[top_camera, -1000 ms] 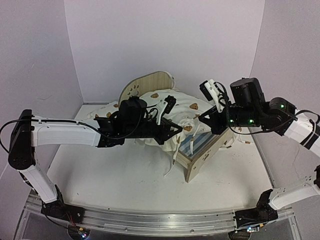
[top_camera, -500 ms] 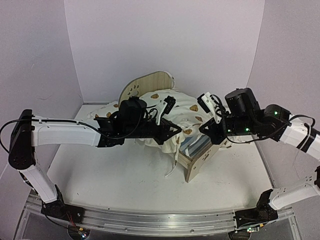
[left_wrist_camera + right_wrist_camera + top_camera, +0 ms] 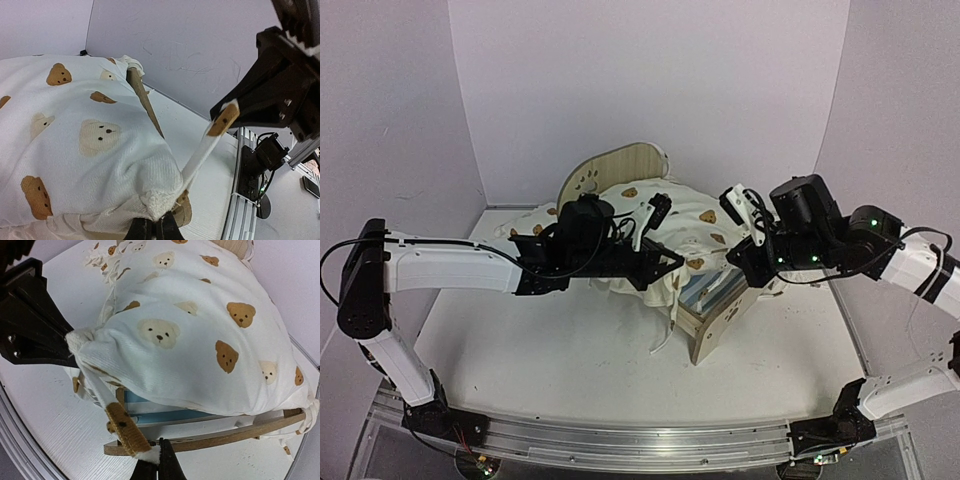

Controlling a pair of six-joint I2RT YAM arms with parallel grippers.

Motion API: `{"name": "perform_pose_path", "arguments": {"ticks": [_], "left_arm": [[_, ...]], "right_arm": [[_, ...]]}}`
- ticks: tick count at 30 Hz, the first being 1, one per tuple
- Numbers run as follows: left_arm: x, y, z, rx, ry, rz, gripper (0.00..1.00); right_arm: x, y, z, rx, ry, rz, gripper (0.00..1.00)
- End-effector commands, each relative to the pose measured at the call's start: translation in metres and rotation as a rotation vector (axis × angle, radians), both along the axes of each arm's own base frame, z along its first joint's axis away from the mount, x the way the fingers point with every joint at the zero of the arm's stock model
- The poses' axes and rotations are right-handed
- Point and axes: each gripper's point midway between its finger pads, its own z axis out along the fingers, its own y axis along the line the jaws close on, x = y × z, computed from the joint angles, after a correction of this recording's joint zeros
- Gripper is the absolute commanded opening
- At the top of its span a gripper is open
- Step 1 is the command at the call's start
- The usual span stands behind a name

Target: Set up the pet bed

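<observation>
The pet bed stands mid-table, its rounded plywood headboard (image 3: 616, 166) at the back, the footboard (image 3: 724, 326) in front and a strip of the blue-and-white base (image 3: 706, 290) showing. A cream bear-print cushion (image 3: 672, 222) lies draped over it. My left gripper (image 3: 674, 263) is shut on the cushion's near corner (image 3: 156, 209). From that corner a white tie (image 3: 204, 150) with a brown end (image 3: 124, 430) runs to my right gripper (image 3: 158, 466), which is shut on the tie's tip just in front of the footboard (image 3: 235, 432). The cushion (image 3: 200, 335) hides most of the base (image 3: 165, 413).
More ruffled bear-print fabric (image 3: 526, 224) spills off the bed's left side. A loose tie (image 3: 666, 330) hangs down to the table in front of the bed. Pale walls close in on three sides, and an aluminium rail (image 3: 620, 440) runs along the near edge.
My right gripper has come down and slightly to the right, closer to the footboard, bringing the tie with it. The left arm and the cushion corner it holds have stayed put.
</observation>
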Motion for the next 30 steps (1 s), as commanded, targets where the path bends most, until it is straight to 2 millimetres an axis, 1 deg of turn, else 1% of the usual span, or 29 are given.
{"name": "perform_pose_path", "arguments": {"ticks": [1,5,9,18,25,27,30], "left_arm": [[0.001,-0.002,0.012,-0.041,-0.017,-0.009,0.00],[0.001,-0.002,0.011,-0.040,-0.015,-0.008,0.00],[0.001,-0.002,0.010,-0.039,-0.015,-0.010,0.00],[0.000,-0.003,0.009,-0.041,-0.008,-0.015,0.00],[-0.002,-0.005,0.006,-0.042,0.003,-0.030,0.00],[-0.003,-0.007,0.003,-0.039,0.013,-0.041,0.00],[-0.005,-0.011,-0.007,-0.030,0.038,-0.055,0.00]], "right_arm": [[0.008,-0.005,0.045,0.018,-0.092,-0.015,0.00],[0.004,-0.006,0.048,0.017,-0.081,-0.003,0.00],[-0.001,0.001,0.044,0.030,-0.051,0.032,0.00],[-0.001,0.017,0.001,-0.005,0.044,0.071,0.00],[0.014,0.014,-0.034,-0.094,0.038,0.019,0.00],[0.016,0.019,-0.042,-0.099,0.048,0.028,0.00],[0.013,0.032,-0.055,-0.073,0.093,0.064,0.00]]}}
